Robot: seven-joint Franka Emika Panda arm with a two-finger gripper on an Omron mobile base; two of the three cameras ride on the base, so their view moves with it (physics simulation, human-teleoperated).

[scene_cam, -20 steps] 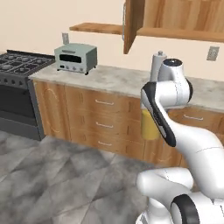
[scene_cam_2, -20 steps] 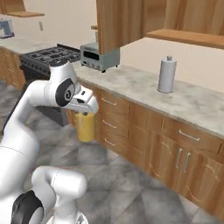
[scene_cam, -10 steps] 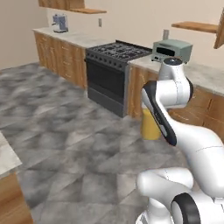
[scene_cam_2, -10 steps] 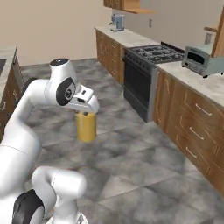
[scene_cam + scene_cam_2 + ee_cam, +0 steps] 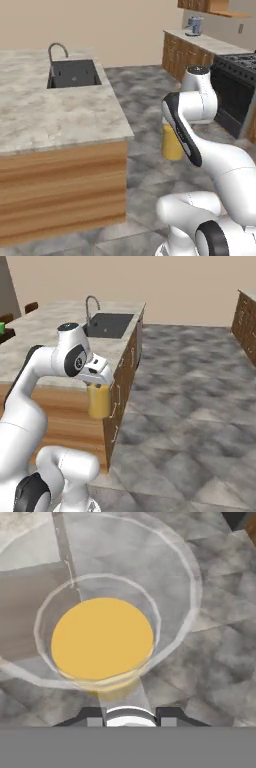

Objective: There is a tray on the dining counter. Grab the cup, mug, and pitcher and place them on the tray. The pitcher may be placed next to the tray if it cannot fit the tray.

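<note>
The end effector point(image 5: 100, 385) pinches the handle of the pitcher point(image 5: 99, 401) of orange-yellow liquid and holds it upright in the air above the grey floor point(image 5: 200, 391), just beside the wooden end of the marbled counter point(image 5: 60, 115) with its sink point(image 5: 74, 73).

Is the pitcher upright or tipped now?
Upright: the pitcher hangs vertical under the tool, and its orange liquid lies level in the hand view.
</note>
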